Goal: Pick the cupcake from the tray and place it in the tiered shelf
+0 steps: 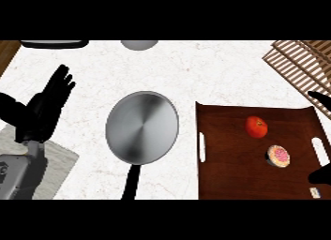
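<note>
The cupcake (279, 156), with pink frosting, lies on the brown tray (230, 164) toward its right side. A red tomato (256, 126) sits on the tray just behind it. The slatted wooden tiered shelf (307, 63) stands at the far right corner. My right hand (328, 173) shows only partly at the right edge, over the tray's right end, a short way right of the cupcake and not touching it. A dark fingertip (327, 103) shows higher up near the shelf. My left hand (40, 108) rests open at the left, fingers up.
A steel frying pan (141, 126) with a black handle lies in the middle, left of the tray. A grey bowl (139, 44) and a dark object (54, 44) sit at the far edge. Wood flooring (0, 56) shows at the far left.
</note>
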You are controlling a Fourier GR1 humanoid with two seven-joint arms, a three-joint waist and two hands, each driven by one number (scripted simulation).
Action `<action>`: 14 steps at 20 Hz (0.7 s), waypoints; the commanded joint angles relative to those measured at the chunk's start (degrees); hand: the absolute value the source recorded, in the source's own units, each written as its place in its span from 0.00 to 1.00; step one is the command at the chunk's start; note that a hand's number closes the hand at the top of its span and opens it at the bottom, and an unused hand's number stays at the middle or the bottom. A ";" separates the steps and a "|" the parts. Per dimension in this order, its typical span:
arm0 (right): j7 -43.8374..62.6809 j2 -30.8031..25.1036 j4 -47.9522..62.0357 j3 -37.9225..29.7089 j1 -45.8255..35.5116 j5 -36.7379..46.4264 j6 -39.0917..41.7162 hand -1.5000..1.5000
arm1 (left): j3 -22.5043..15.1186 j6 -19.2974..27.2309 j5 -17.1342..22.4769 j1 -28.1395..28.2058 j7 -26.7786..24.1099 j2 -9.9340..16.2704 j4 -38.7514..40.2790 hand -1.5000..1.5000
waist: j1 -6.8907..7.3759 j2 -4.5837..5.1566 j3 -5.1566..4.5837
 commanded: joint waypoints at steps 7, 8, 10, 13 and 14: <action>11.67 6.77 3.88 7.09 -5.20 10.31 7.88 0.00 | 2.79 -1.20 -0.36 0.25 1.10 -0.08 -1.50 0.50 | -0.47 -0.08 0.07; 11.83 6.85 3.60 6.93 -4.84 10.91 8.91 0.00 | 2.36 -0.84 -1.62 -0.64 1.34 -0.24 -0.77 0.50 | -0.60 -0.09 0.08; 8.75 9.13 7.88 7.72 -4.38 14.28 8.37 0.00 | 0.92 -0.74 -1.99 3.10 0.42 -2.51 -2.42 0.50 | -0.41 -0.08 0.09; 14.12 11.49 0.99 8.96 -1.84 16.27 9.76 0.00 | 2.51 -0.42 -2.95 -2.92 3.10 -1.82 0.42 0.50 | -0.87 -0.14 0.08; 11.10 10.94 3.10 8.61 -0.33 17.37 9.64 0.00 | 2.91 -2.37 -1.81 0.90 3.42 -0.67 -2.86 0.50 | -0.67 -0.17 0.09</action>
